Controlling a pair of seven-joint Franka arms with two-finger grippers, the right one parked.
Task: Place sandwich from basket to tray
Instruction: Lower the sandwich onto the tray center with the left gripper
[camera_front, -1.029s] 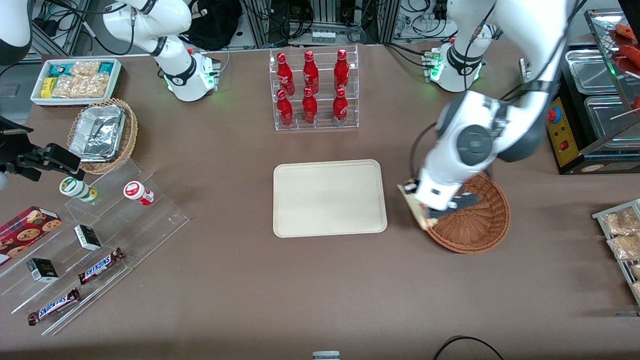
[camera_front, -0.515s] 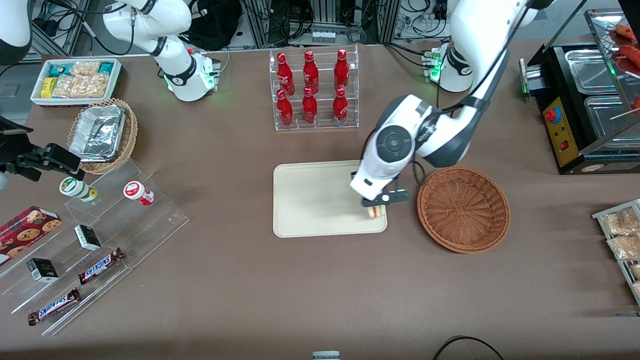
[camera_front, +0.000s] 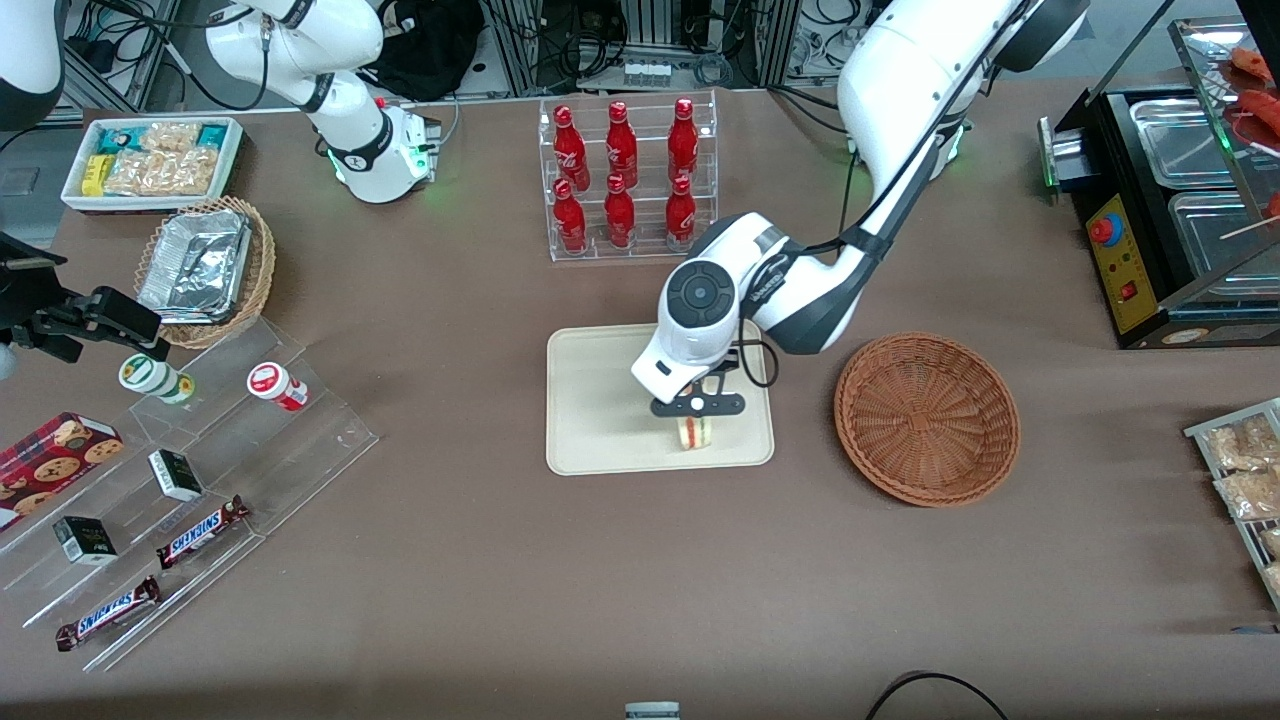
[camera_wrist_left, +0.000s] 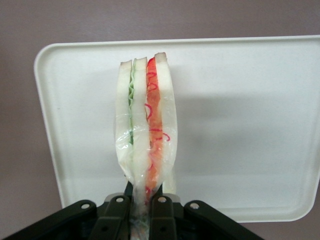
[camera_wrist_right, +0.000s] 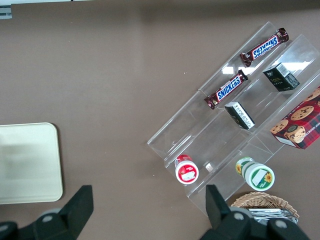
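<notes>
Above the tray (camera_front: 600, 400), near its front rim, claw (camera_front: 697, 420) pinches the sandwich (camera_wrist_left: 145, 130); basket (camera_front: 927, 417) sits beside.

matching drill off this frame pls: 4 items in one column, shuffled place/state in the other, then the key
Items
1. sandwich
2. basket
3. tray
4. gripper

Places/states
A. flat on the table, under the held item
B. nothing in it, beside the tray toward the working arm's end
C. shut, over the tray's part nearer the front camera
D. clamped by one edge in clear wrap, over the tray

Pairs: 1-D, 2-B, 3-A, 4-C
</notes>
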